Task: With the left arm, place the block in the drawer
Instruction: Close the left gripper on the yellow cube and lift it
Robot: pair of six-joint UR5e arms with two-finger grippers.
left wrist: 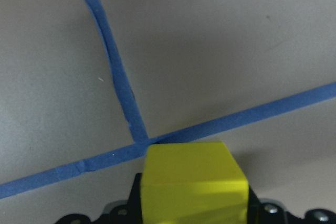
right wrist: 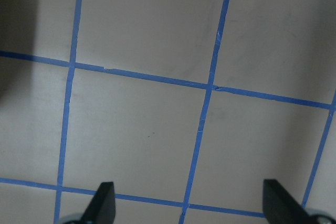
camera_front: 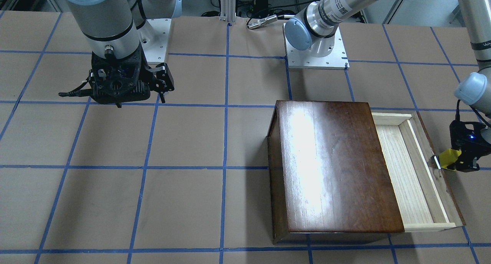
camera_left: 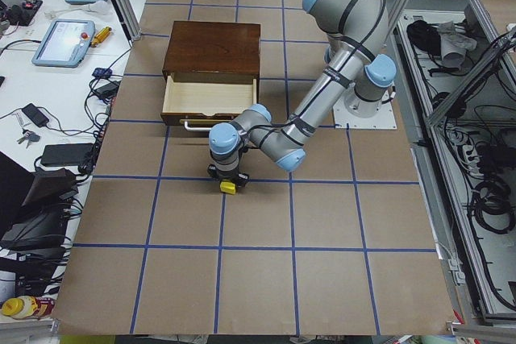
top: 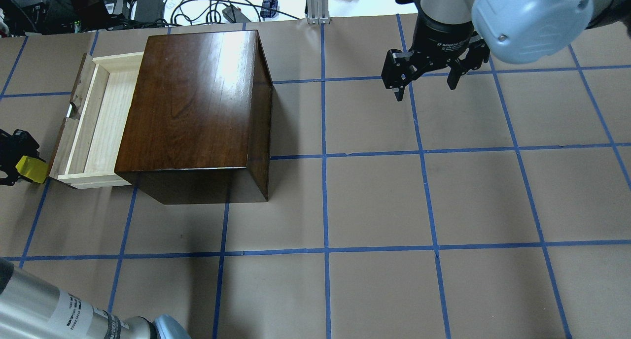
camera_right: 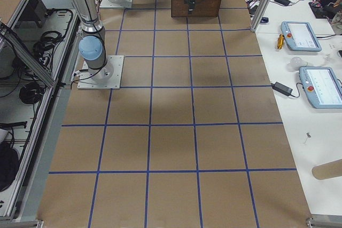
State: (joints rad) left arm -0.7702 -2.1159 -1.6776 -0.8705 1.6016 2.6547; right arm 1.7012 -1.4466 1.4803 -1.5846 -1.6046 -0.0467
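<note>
My left gripper is shut on the small yellow block and holds it just above the table. It is just outside the dark front panel of the drawer, next to the white handle. The drawer is pulled open from the dark-brown box, and its pale-wood tray is empty. The block fills the bottom of the left wrist view, over a crossing of blue tape lines. In the overhead view the block is left of the drawer. My right gripper is open and empty, far from the box.
The brown table is marked with a grid of blue tape. The arm base plates stand at the robot's side of the table. Cables and devices lie beyond the far edge. The right wrist view shows only the table.
</note>
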